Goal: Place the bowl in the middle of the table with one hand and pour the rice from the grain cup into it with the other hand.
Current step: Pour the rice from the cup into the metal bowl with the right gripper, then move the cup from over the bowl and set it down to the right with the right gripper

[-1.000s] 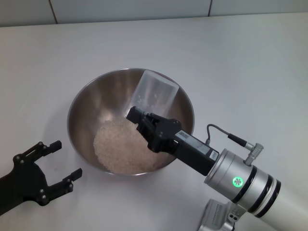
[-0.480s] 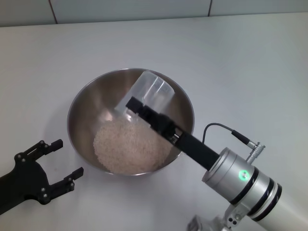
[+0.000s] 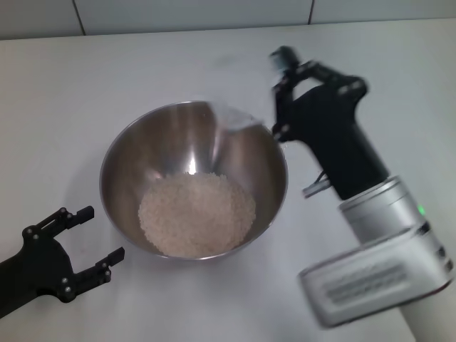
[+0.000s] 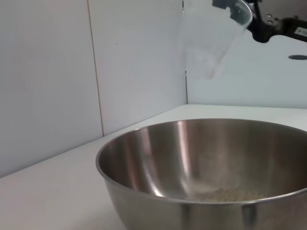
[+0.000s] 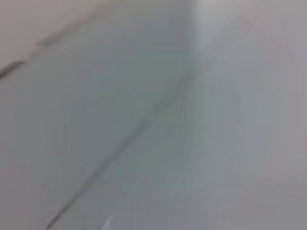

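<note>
The steel bowl stands mid-table with a pale mound of rice in its bottom. My right gripper is raised by the bowl's far right rim, shut on the clear grain cup. In the left wrist view the cup hangs tilted above the bowl, looks empty, and is held at its rim by the right gripper. A little rice shows inside the bowl. My left gripper lies open and empty on the table, near left of the bowl. The right wrist view shows only a blurred pale surface.
The white table stretches bare around the bowl, with a tiled wall edge along the far side. My right arm's silver body fills the near right corner.
My right gripper has swung the cup up and out of the bowl to its far right rim, turning the wrist. The bowl, the rice and the left gripper have stayed put.
</note>
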`<state>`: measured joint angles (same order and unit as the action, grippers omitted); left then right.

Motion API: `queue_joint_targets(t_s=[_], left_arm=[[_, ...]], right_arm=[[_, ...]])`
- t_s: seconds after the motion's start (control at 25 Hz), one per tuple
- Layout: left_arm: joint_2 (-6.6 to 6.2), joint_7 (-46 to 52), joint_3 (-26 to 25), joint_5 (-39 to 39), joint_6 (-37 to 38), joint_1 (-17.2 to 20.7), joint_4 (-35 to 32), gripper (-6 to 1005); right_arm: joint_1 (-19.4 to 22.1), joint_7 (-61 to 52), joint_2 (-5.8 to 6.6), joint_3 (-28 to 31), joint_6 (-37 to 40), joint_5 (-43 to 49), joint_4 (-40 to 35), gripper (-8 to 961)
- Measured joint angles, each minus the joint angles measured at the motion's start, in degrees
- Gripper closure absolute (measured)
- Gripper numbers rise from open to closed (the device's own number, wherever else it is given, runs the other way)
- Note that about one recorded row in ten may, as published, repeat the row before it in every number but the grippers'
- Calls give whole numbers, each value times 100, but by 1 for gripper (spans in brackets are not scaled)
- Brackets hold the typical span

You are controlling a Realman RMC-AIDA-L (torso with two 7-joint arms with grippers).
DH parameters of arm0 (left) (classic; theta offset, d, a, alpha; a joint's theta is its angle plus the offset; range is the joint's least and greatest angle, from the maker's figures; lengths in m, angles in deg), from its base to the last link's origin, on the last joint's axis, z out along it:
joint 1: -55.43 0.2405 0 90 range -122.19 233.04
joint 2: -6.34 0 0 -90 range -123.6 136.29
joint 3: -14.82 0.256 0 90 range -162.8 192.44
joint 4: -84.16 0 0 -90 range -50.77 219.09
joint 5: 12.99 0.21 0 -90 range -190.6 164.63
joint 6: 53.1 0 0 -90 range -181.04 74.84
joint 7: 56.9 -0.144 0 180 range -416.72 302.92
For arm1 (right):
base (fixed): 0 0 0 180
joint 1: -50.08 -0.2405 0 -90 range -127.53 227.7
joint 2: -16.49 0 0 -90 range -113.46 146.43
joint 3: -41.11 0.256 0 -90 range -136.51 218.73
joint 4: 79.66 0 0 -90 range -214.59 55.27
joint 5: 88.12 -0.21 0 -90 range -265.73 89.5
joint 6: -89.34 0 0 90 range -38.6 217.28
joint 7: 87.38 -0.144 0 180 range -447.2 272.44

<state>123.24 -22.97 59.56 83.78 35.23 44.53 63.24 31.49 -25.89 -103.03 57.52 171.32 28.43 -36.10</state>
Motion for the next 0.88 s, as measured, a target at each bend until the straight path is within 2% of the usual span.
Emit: queue_joint_targets(t_s=[0.08, 0.12, 0.24, 0.28, 0.32, 0.36, 0.4, 0.48, 0.6, 0.88], left_arm=[[0, 0, 0, 0, 0, 0, -10, 191], [0, 0, 0, 0, 0, 0, -10, 191], [5, 0, 0, 1, 1, 0, -17, 191], [7, 0, 0, 0, 5, -3, -22, 191], [7, 0, 0, 0, 5, -3, -22, 191], [7, 0, 0, 1, 6, -5, -23, 191], [8, 0, -1, 1, 8, -8, -26, 191], [8, 0, -1, 1, 17, -16, -28, 191], [8, 0, -1, 1, 26, -32, -27, 191], [8, 0, -1, 1, 27, -51, -15, 191]], right_arm=[[69, -1148, -7, 273, -18, -244, -146, 936], [69, -1148, -7, 273, -18, -244, -146, 936], [68, -2284, -17, 473, -47, -517, -531, 936], [23, -2951, -12, 528, -105, -716, -810, 936], [23, -2951, -12, 528, -105, -716, -810, 936], [-38, -3543, -9, 551, -201, -846, -1120, 936], [-38, -3543, -9, 551, -201, -846, -1120, 936], [-143, -4373, -29, 559, -487, -947, -1636, 936], [-230, -4755, -34, 560, -867, -954, -1899, 936], [-450, -4850, -33, 500, -1695, -919, -2088, 936]])
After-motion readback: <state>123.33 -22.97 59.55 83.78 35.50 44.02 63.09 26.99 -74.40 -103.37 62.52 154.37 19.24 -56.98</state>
